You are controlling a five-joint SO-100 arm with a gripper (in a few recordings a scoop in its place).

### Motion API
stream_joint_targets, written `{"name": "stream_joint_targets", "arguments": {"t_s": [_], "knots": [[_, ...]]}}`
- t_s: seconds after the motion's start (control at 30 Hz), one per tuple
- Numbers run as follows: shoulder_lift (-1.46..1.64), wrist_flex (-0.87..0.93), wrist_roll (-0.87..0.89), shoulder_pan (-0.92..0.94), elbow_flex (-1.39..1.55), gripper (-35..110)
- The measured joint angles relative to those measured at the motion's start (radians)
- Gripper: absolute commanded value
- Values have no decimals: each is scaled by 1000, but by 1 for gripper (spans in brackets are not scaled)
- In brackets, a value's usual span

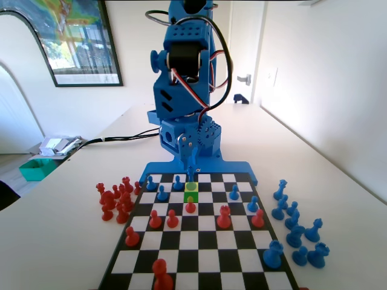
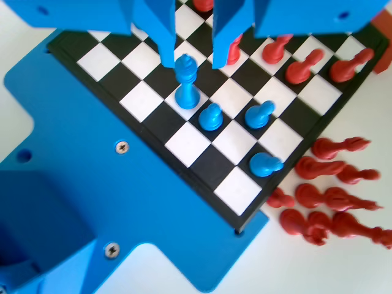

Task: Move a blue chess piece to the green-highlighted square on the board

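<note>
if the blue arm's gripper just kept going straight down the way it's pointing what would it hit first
Most likely the blue chess piece. In the wrist view the gripper hangs open with the piece's top near the left of its two fingers, on the board. Depth is unclear, so the fingers might straddle it and meet the board instead.

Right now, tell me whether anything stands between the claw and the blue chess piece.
Nothing visible does. In the wrist view the blue chess piece stands just under the open claw's gap; the nearest blue pawn sits beside the piece, not between.

gripper (image 2: pixel 193 52) jaws apart above blue chess piece (image 2: pixel 186 82) standing on board (image 2: pixel 153 82).
</note>
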Motion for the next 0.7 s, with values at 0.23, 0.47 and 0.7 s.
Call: {"name": "stream_joint_targets", "arguments": {"t_s": [0.23, 0.47, 0.7], "knots": [[-15, -18, 12, -26, 12, 11], [-17, -41, 31, -52, 38, 11], [-35, -115, 31, -51, 83, 11]]}}
